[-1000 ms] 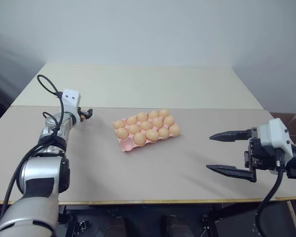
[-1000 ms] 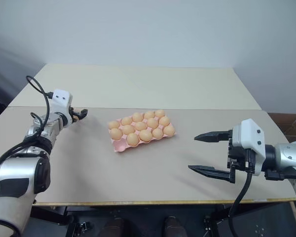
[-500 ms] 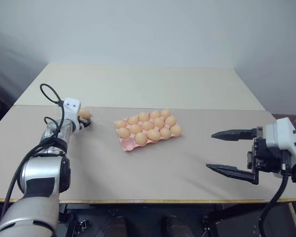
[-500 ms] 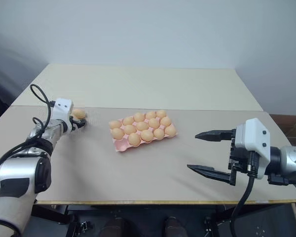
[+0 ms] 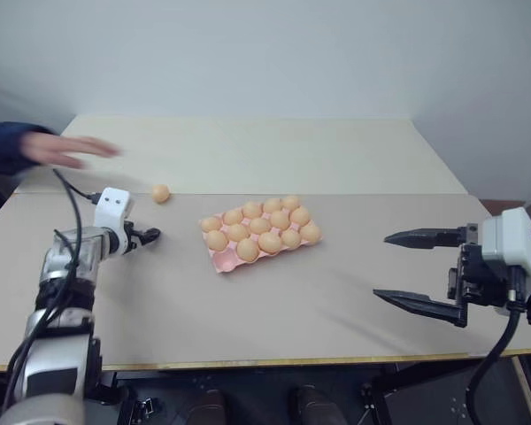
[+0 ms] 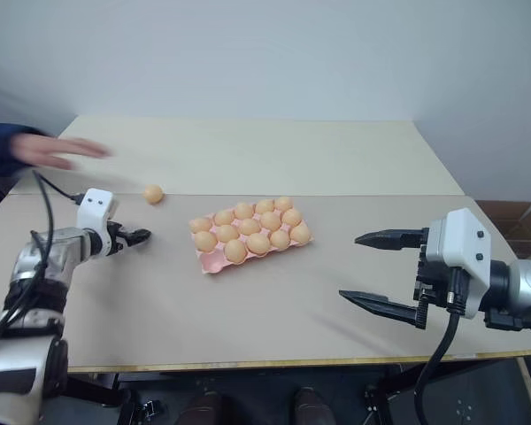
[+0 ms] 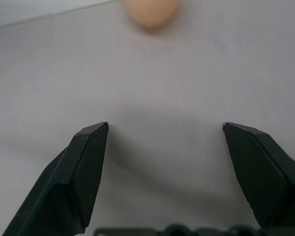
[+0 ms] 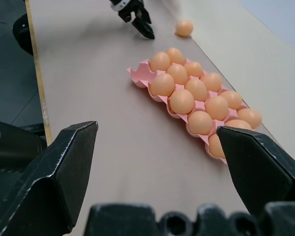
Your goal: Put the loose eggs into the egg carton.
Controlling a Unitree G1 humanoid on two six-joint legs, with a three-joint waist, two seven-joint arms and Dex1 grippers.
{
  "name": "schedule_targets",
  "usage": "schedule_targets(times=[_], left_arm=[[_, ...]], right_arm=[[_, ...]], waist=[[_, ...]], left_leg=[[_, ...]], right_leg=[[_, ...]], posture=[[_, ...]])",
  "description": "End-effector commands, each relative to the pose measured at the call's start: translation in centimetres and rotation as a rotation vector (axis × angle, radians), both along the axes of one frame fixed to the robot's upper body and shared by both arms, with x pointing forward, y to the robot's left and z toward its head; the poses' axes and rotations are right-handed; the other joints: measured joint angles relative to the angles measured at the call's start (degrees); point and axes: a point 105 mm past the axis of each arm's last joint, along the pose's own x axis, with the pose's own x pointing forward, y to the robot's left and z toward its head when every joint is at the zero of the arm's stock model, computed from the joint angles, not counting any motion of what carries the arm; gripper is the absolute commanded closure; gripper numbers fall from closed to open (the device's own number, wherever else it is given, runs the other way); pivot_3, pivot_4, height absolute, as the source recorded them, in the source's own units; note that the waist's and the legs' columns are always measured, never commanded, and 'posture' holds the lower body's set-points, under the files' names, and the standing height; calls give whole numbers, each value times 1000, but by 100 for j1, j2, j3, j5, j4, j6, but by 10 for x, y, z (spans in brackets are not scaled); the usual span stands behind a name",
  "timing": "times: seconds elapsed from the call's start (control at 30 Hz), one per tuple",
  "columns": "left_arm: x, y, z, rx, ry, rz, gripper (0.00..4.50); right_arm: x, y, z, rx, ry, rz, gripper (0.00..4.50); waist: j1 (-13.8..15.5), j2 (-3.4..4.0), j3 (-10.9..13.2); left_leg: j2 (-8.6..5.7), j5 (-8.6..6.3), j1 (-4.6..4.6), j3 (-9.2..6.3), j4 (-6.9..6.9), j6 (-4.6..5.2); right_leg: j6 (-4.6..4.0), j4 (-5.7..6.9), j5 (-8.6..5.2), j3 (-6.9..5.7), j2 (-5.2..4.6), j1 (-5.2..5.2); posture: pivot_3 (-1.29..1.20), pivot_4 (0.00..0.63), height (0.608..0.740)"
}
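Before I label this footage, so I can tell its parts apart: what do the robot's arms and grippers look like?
Both arms are silver-grey metal with black joint sections and loose black cables. Each wrist carries a white boxy housing. The left gripper and right gripper each have two black, tapering, pointed fingers.

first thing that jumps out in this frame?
The pink egg carton mid-table, nearly full of tan eggs with one near-left corner cup empty. One loose egg lies apart on the table, beyond the open left gripper, and a person's hand reaches in at far left.
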Motion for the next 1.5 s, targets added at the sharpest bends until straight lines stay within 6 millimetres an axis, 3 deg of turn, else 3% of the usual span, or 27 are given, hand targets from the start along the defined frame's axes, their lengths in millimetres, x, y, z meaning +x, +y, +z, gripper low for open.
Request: schedule_targets(times=[0.03,0.27,0.6,0.8,1.07,1.5], left_arm=[[-12,-6,28,-2,-80,-15,457],[-22,-10,38,31,-135,-65,457],[-23,-29,74,1,-255,-231,457],[-36,-36,83,31,-282,-365,457],[-65,-55,90,-25,-333,-674,457],[-119,-9,104,18,-272,-850,457]], right_arm=[[-1,1,8,-8,-48,16,0],[4,2,10,-12,-49,38,0],[3,4,11,-10,-59,54,0],[1,5,12,-5,-63,53,0],[-2,7,12,-3,-63,55,0],[-6,1,10,2,-36,67,0]], waist=[[12,0,0],[89,0,0],[96,0,0],[84,0,0],[102,0,0],[101,3,1]], left_leg=[[0,0,2,0,0,0],[-1,1,14,0,0,0],[-5,0,6,0,0,0],[-3,0,6,2,0,0],[1,0,7,4,0,0],[11,-4,7,11,-1,-6]], right_leg=[[1,0,0,0,0,1],[-35,-1,-21,0,-2,8],[-27,-7,-17,-1,-6,6],[-33,-7,-21,2,-5,4],[-36,-7,-22,-1,-5,3],[-38,-10,-24,-3,-6,-7]], posture=[[0,150,740],[0,150,740],[0,150,740],[0,150,740],[0,150,740],[0,150,740]])
